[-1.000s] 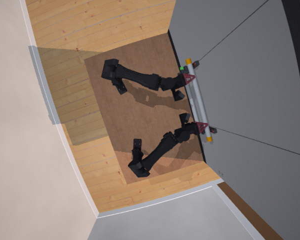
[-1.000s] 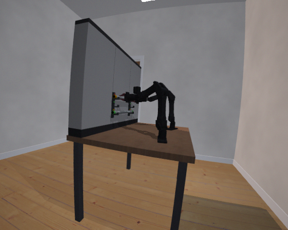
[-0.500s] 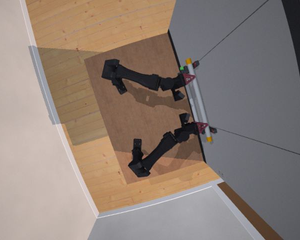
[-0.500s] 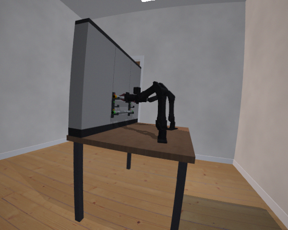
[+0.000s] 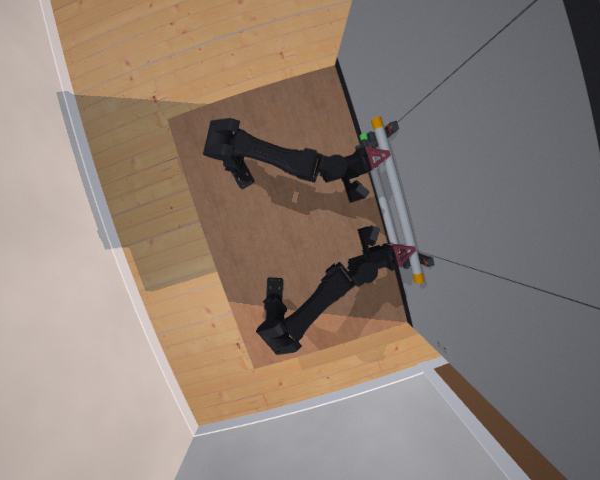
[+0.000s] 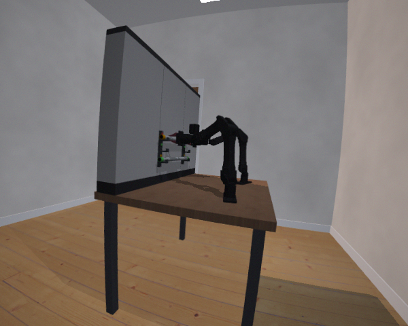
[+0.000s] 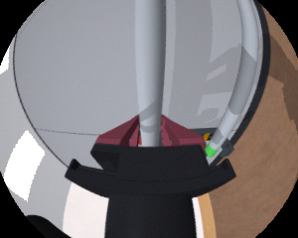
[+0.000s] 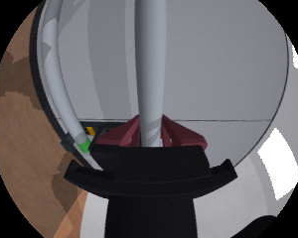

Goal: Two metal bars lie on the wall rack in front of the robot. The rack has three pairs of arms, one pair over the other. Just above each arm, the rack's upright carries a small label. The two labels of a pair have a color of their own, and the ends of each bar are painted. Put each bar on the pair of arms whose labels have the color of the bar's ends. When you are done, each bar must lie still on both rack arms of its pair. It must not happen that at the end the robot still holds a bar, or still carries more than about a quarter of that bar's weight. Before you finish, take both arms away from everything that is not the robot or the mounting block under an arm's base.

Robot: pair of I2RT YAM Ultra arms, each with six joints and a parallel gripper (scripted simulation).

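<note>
The orange-ended bar [image 5: 399, 196] [image 6: 170, 138] [image 7: 150, 59] [image 8: 151, 59] lies level at the top pair of arms of the rack [image 6: 159, 150], beside the red labels; it seems to rest there, but contact is hard to see. My left gripper [image 5: 385, 155] [image 7: 150, 118] is shut on it near its left end. My right gripper [image 5: 410, 251] [image 8: 150, 118] is shut on it near its right end. The green-ended bar [image 5: 384, 206] [image 6: 176, 159] [image 7: 249, 35] [image 8: 51, 64] lies on the bottom pair, beside orange labels. The middle pair, with green labels, holds no bar.
The grey wall panel [image 5: 471, 170] [image 6: 141, 105] stands close behind the rack. The brown table top [image 5: 253, 232] [image 6: 197, 206] lies below. Both arms reach across it, side by side, with a gap between their grippers.
</note>
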